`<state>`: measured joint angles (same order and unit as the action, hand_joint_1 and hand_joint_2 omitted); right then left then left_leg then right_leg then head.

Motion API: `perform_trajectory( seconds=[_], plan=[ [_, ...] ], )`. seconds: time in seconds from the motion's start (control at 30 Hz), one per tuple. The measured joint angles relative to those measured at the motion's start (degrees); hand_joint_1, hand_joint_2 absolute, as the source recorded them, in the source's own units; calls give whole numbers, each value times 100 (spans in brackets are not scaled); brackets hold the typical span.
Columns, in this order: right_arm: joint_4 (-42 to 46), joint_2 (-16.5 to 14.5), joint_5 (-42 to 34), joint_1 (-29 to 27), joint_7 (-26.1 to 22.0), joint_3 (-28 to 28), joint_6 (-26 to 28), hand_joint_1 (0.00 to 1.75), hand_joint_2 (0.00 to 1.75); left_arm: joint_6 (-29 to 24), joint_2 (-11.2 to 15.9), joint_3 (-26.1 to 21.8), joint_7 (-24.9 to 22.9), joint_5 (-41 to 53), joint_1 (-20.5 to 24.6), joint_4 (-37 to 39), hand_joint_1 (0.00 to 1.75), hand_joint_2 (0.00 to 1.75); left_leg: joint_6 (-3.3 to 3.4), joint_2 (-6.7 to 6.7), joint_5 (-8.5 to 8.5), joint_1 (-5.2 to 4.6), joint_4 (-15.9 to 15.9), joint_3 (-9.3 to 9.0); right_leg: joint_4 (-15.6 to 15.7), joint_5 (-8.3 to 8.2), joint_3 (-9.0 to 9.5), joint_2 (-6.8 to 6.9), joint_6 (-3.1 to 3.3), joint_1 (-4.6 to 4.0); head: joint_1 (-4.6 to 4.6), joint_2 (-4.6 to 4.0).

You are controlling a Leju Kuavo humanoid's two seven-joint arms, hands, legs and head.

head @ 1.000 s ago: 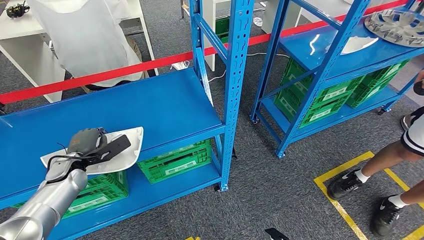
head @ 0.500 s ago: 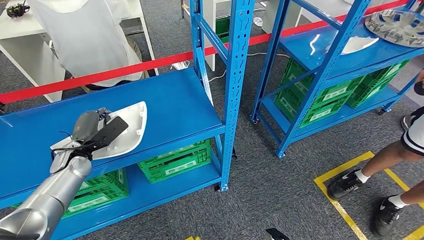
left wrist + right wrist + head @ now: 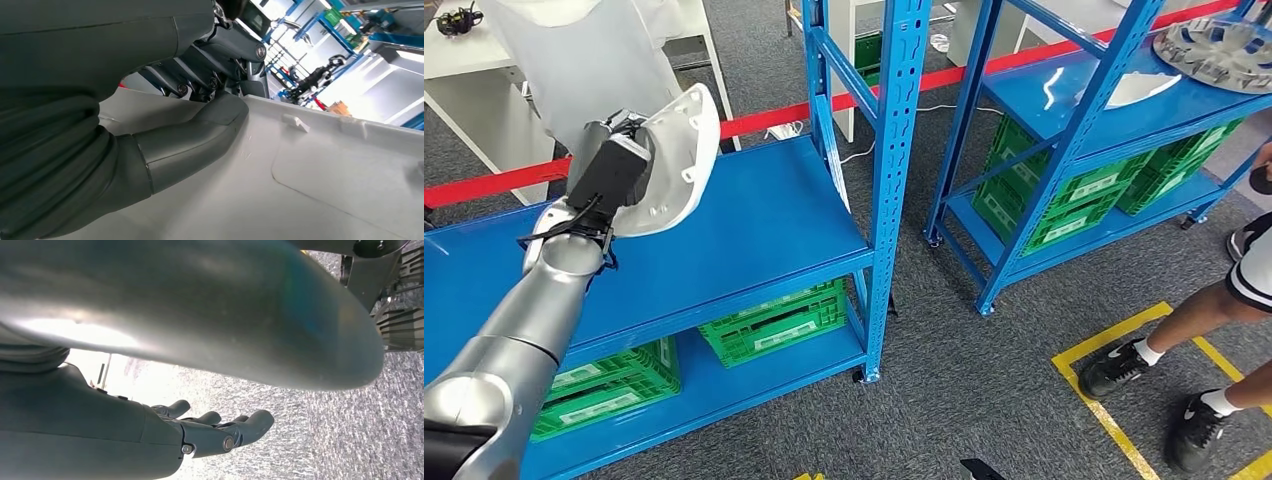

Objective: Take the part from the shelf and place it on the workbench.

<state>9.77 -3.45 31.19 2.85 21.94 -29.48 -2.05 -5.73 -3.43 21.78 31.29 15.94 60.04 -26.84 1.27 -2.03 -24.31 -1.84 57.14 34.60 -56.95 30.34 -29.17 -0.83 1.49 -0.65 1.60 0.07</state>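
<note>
The part is a white moulded plastic cover (image 3: 674, 160). My left hand (image 3: 609, 165) grips it by one edge and holds it tilted up on its side, in the air above the blue shelf board (image 3: 754, 220). In the left wrist view my thumb (image 3: 200, 135) presses on the part's pale inner face (image 3: 325, 185), with the darker fingers behind its edge. My right hand (image 3: 200, 435) hangs over grey carpet, fingers stretched out and apart, holding nothing.
A blue upright post (image 3: 894, 150) stands just right of the shelf board. Green crates (image 3: 774, 320) fill the lower shelf. A second blue rack (image 3: 1114, 110) carries a silver wheel cover (image 3: 1214, 50). A person's legs (image 3: 1194, 330) stand by yellow floor tape (image 3: 1104, 400).
My left arm has lifted the white part off the shelf board, carried it up and away from me, and tipped it from lying flat to nearly on edge.
</note>
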Motion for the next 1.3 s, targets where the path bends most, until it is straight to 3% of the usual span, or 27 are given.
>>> perform_trajectory(
  seconds=[0.27,0.6,0.83,0.9,1.0,1.03,1.07,1.1,1.17,1.23,1.3],
  plan=[
    [0,-18,42,6,0,-43,4,0,0,80,61,352,-361,384,141,-219,175,175,0,0,0,0,-1,0,0,0,0,0,0,0,1,0],
    [0,-20,91,4,0,-65,0,0,0,-221,127,1292,-953,1459,189,43,175,175,9,0,-7,-16,10,2,3,-2,0,0,-13,17,-1,0],
    [0,-23,87,4,0,-144,1,0,0,-197,155,1538,-1085,1535,240,223,175,175,72,13,-1,-25,-9,-4,-8,17,-2,-3,-81,45,-1,0],
    [0,-23,83,6,0,-147,2,0,0,-197,160,1550,-1081,1525,265,233,175,175,98,37,32,16,-57,-13,-237,184,-104,5,-131,40,9,0],
    [0,-25,75,7,-1,-157,4,0,0,-197,161,1553,-1078,1509,285,262,175,175,110,67,45,40,-58,17,-1296,696,-626,19,-209,86,25,0],
    [0,-25,73,5,-1,-163,5,0,0,-197,161,1554,-1078,1504,283,276,175,175,108,74,44,45,-40,34,-1581,756,-780,24,-230,109,25,0],
    [0,-25,72,3,0,-169,7,0,0,-198,161,1555,-1079,1499,282,291,175,175,102,79,42,53,-15,53,-1679,703,-850,30,-249,130,26,0],
    [0,-25,72,3,0,-173,7,0,0,-198,161,1555,-1079,1496,283,300,175,175,89,82,37,65,16,74,-1550,545,-809,38,-268,152,26,0],
    [0,-26,72,6,0,-178,7,0,0,-200,161,1555,-1073,1489,296,308,175,175,39,81,24,91,94,124,-839,162,-484,49,-304,190,27,0],
    [0,-29,72,11,-4,-183,7,0,0,-203,164,1555,-1057,1479,314,310,175,175,-43,65,32,97,160,181,-341,-38,-255,25,-277,184,27,0],
    [0,-31,71,13,-10,-187,7,0,0,-208,171,1555,-1041,1473,324,314,175,175,-134,42,83,98,169,224,-292,-81,-267,0,-194,158,27,0]
  ],
)
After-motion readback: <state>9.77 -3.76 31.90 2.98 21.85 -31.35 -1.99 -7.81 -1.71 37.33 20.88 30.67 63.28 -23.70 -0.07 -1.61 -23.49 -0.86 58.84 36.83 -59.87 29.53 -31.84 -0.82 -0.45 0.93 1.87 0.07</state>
